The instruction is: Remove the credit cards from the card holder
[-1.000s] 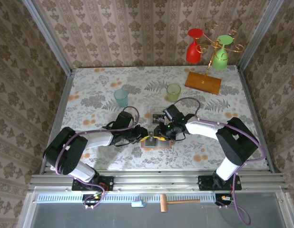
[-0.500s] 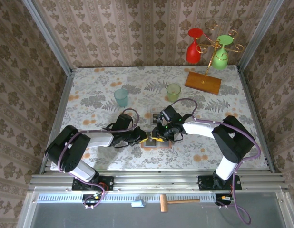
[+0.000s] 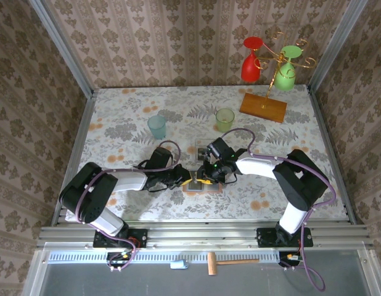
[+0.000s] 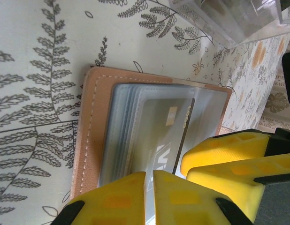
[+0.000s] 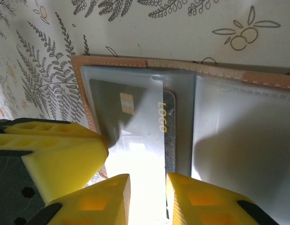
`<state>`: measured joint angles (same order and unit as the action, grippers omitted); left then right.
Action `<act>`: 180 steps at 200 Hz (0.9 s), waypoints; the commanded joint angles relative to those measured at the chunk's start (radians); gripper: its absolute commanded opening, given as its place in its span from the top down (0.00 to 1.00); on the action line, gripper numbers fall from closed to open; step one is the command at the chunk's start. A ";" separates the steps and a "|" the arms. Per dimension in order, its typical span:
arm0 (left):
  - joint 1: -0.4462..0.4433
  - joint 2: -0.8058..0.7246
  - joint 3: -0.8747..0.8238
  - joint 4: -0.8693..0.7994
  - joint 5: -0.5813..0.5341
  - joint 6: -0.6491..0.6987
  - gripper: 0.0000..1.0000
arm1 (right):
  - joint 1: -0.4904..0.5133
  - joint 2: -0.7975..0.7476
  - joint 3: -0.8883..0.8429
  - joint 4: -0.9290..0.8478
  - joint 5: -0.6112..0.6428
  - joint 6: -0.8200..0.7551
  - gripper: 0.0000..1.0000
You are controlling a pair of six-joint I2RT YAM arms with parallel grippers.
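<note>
Both arms have edged inward since a second ago, and the two tools meet over the one card holder [image 3: 201,185], lying open mid-table [image 3: 147,98]. Fingers of the left tool [image 4: 149,178] are pressed almost together at the pocket edge; the right tool [image 5: 147,183] stands narrowly spread above one grey chip card [image 5: 135,117] tucked in its clear pocket

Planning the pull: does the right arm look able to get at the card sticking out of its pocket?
Probably yes. The credit card edge pokes past the pocket of the open card holder, and the right tool sits open right at it, nothing between.
</note>
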<state>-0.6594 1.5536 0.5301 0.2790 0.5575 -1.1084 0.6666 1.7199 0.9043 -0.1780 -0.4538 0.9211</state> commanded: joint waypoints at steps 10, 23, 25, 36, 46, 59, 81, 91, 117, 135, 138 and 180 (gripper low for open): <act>0.008 0.009 -0.008 0.014 0.017 -0.017 0.88 | 0.007 0.023 0.031 0.008 -0.016 0.003 0.76; 0.008 0.009 -0.009 0.013 0.016 -0.016 0.88 | 0.007 0.027 0.032 0.005 -0.017 0.001 0.76; 0.008 0.009 -0.009 0.013 0.017 -0.015 0.88 | 0.006 0.028 0.033 0.005 -0.017 0.001 0.76; 0.009 0.009 -0.009 0.014 0.017 -0.016 0.88 | 0.006 0.032 0.034 0.005 -0.020 -0.001 0.76; 0.009 0.008 -0.009 0.013 0.017 -0.017 0.88 | 0.007 0.032 0.035 0.000 -0.019 -0.002 0.76; 0.010 0.008 -0.009 0.015 0.017 -0.017 0.88 | 0.006 0.032 0.037 -0.010 -0.015 -0.006 0.74; 0.010 0.009 -0.009 0.015 0.017 -0.017 0.88 | 0.007 0.029 0.040 -0.031 -0.002 -0.011 0.70; 0.009 0.008 -0.010 0.015 0.016 -0.018 0.88 | 0.007 0.028 0.040 -0.039 0.003 -0.014 0.69; 0.009 0.010 -0.011 0.015 0.018 -0.015 0.88 | 0.007 0.027 0.041 -0.056 0.012 -0.020 0.67; 0.010 0.011 -0.010 0.015 0.019 -0.015 0.88 | 0.007 0.023 0.045 -0.071 0.021 -0.024 0.67; 0.010 0.012 -0.010 0.015 0.019 -0.016 0.88 | 0.007 0.022 0.047 -0.074 0.022 -0.025 0.66; 0.010 0.019 -0.007 0.017 0.021 -0.016 0.88 | 0.007 0.009 0.062 -0.117 0.044 -0.045 0.66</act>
<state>-0.6582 1.5574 0.5301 0.2852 0.5598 -1.1156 0.6666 1.7355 0.9356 -0.2268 -0.4465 0.9035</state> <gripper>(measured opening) 0.123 0.342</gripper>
